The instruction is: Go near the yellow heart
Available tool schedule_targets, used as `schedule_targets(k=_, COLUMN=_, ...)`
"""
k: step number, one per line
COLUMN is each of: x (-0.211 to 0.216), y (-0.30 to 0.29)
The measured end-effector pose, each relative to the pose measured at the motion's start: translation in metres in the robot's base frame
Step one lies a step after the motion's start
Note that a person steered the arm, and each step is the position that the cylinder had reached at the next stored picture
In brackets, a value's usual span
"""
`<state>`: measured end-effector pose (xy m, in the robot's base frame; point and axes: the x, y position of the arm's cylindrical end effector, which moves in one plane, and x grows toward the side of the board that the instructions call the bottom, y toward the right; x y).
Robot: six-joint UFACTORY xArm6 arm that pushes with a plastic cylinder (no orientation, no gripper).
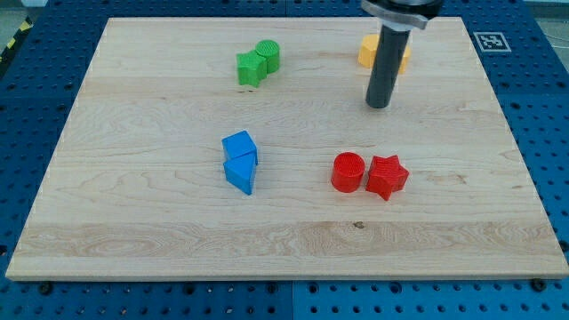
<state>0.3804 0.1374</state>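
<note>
Two yellow blocks (367,52), partly hidden behind the rod so their shapes are unclear, lie near the view's top right of the wooden board (133,222). My tip (380,105) rests on the board just below those yellow blocks, a short way from them. The rod rises from the tip towards the view's top edge and covers parts of the yellow blocks.
A green star (251,68) touches a green cylinder (268,53) at the top centre. Two blue blocks, one (239,146) above the other (240,172), touch at the centre left. A red cylinder (348,172) touches a red star (387,176) at the lower right.
</note>
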Motion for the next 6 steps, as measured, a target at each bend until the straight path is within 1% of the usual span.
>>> schedule_targets(k=2, x=-0.036, y=0.056)
schedule_targets(k=3, x=-0.066, y=0.065)
schedule_targets(k=4, x=-0.107, y=0.065)
schedule_targets(k=5, x=-0.121, y=0.065)
schedule_targets(k=6, x=-0.121, y=0.056)
